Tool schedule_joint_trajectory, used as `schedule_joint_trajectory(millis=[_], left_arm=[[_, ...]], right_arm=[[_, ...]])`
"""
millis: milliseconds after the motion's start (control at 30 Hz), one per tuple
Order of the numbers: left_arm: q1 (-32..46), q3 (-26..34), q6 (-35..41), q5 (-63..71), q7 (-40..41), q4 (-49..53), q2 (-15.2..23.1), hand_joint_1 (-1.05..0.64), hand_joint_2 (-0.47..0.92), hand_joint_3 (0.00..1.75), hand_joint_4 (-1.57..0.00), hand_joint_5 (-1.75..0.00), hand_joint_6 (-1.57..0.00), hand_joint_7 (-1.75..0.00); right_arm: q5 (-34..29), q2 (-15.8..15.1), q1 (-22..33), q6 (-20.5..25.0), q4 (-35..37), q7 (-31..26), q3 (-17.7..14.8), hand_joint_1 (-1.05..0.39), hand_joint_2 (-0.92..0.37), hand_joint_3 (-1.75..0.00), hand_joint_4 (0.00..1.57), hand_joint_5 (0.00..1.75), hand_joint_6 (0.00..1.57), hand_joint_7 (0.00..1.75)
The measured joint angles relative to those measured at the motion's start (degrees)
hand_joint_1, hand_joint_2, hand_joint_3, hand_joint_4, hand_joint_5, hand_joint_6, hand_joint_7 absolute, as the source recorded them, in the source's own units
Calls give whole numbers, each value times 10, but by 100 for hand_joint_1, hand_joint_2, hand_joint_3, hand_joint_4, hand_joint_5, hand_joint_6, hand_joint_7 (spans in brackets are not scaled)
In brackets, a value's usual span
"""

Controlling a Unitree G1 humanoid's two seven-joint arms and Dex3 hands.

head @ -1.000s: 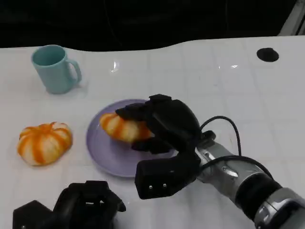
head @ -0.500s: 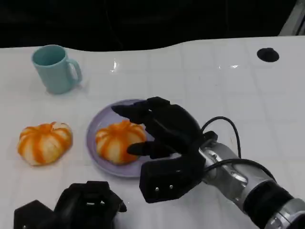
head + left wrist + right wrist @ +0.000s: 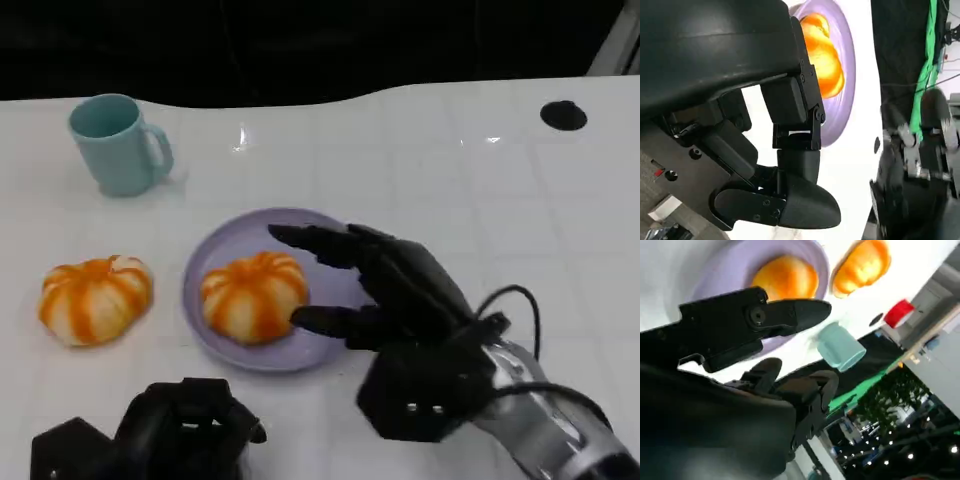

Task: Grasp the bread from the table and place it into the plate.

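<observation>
Table (image 3: 430,150): white, smooth, slight sheen, faint grid lines. Plate (image 3: 330,285) on table: lavender, glossy. Bread (image 3: 253,294) on plate: orange-and-cream striped, smooth, shiny. Mug (image 3: 115,145) beyond plate: pale teal, glazed look. Right hand (image 3: 395,295): matt black plastic shell; forearm (image 3: 560,445) brushed silver metal.

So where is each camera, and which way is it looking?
Head view: up on the robot, looking down at the table; shows the plate, mug, both hands.
Left wrist view: behind the left hand, looking across at the plate.
Right wrist view: behind the right hand, facing the mug.
All three share the bread in the plate.
</observation>
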Motion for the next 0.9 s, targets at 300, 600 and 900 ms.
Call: schedule_joint_trajectory(millis=[300, 600, 900], left_arm=[[-7, 0, 1, -4, 0, 5, 0, -105, 58, 59, -157, -123, -144, -74], [-11, 1, -3, -1, 0, 15, 0, -105, 59, 58, -157, -122, -144, -73], [-13, 2, -3, -4, 0, 15, 0, -105, 60, 57, -157, -123, -144, -72]], right_arm=[[136, -4, 82, -77, -43, 81, -54, -37, -92, -30, 53, 124, 77, 47], [237, -16, 162, -94, -91, 157, -104, -39, -92, -42, 64, 144, 71, 102], [283, -49, 232, -94, -134, 208, -153, -37, -87, -53, 74, 143, 75, 115]])
